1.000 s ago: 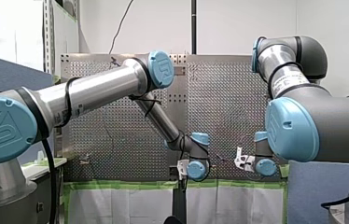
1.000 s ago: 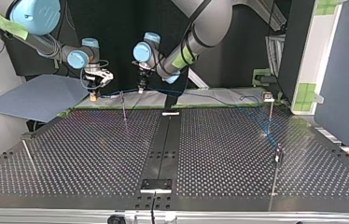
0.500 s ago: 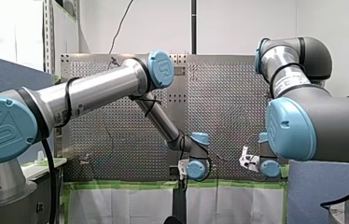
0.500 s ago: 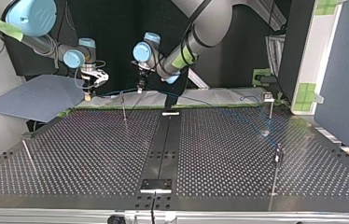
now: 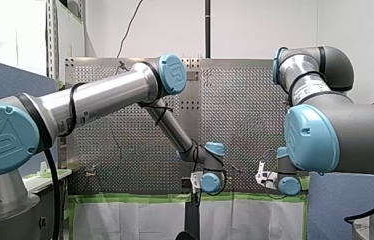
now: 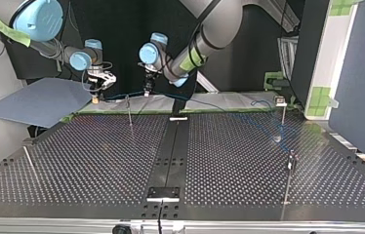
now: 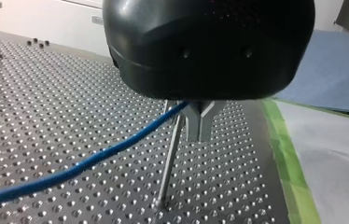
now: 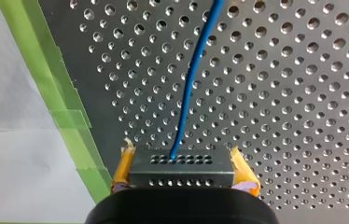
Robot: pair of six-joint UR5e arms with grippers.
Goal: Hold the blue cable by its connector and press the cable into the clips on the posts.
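Holding the grey connector (image 8: pixel 182 172) tight between its yellow pads (image 8: pixel 122 169), our right gripper (image 8: pixel 182 163) hangs near the thin post (image 6: pixel 129 111). We see the blue cable (image 8: pixel 195 79) run from the connector, past the top of the post, to our left gripper (image 7: pixel 199 122). Its metal fingers (image 7: pixel 193 126) are pressed together on the cable, just beside the post's top. Beyond the post, the cable drops toward the table (image 6: pixel 97 161) full of holes.

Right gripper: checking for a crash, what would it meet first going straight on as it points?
Likely the perforated table: my right gripper, fingers shut on the connector, points at bare plate beside the green tape, with only the blue cable running ahead. Depth is unclear.
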